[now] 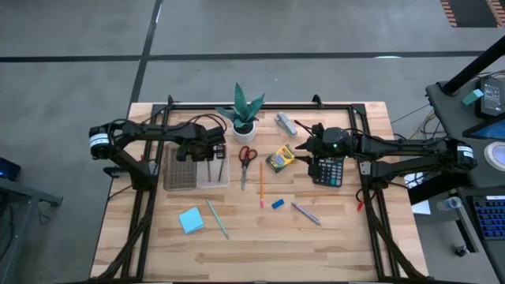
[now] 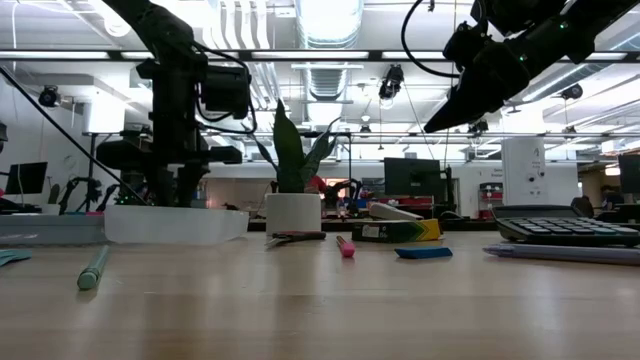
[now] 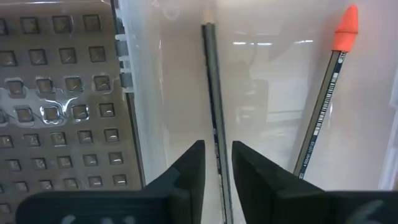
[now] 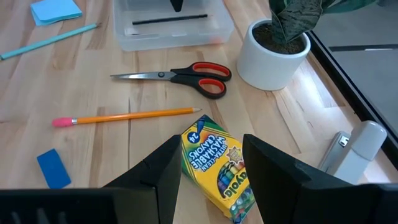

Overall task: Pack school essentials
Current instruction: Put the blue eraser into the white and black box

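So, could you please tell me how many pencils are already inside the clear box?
2. A dark pencil lies between the left end effector's fingers, and a pencil with an orange eraser cap lies beside it. Others may be hidden outside this view.

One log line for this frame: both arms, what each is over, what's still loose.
left gripper: fingers straddling dark pencil in clear tray | right gripper: open over crayon box | loose: scissors, eraser, notepad

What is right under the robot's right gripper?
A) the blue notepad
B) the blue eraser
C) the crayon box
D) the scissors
C: in the right wrist view the yellow-green crayon box lies on the table between the open fingers of the right gripper, which hangs above it without touching it.
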Motion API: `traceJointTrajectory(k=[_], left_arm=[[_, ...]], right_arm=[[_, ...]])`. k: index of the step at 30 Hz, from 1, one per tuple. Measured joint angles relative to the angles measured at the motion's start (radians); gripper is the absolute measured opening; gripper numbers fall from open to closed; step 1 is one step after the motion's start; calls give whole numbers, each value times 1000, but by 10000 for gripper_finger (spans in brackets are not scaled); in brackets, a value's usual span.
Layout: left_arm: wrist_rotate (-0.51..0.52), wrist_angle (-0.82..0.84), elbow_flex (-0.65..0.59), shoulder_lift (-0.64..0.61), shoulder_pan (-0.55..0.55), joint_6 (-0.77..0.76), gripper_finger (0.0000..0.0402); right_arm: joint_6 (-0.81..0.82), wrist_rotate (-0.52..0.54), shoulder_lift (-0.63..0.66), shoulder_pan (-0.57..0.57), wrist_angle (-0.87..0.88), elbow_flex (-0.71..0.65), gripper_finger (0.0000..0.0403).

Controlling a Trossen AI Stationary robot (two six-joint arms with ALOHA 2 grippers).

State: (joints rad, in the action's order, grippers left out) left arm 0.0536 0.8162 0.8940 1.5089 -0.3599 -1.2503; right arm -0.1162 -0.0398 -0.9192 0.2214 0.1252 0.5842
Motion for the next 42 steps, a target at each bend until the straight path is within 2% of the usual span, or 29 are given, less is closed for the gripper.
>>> traceJointTrajectory(k=[6,12,17,24,26,30,34,38,42], left_arm=[[-1,2,9,-20,3,38,81],[12,2,61,-95,31,241,82],[188,-75,111,-203,112,387,82],[391,-280,108,-302,302,709,82],[426,-333,99,-308,351,788,82],[434,-437,78,-309,441,966,82],[434,-611,25,-313,520,1198,82],[422,-928,-81,-313,579,1520,82],[333,-1197,-212,-324,586,1695,82]], right_arm=[[0,1,0,0,-2,0,160],[4,2,0,0,-4,0,160],[16,15,0,0,-8,0,160],[79,16,0,0,-63,0,160],[98,16,0,0,-74,0,160],[133,16,0,0,-105,0,160],[184,16,0,0,-108,0,160],[224,16,-4,-4,-109,0,160],[349,15,-26,-23,-114,0,160]])
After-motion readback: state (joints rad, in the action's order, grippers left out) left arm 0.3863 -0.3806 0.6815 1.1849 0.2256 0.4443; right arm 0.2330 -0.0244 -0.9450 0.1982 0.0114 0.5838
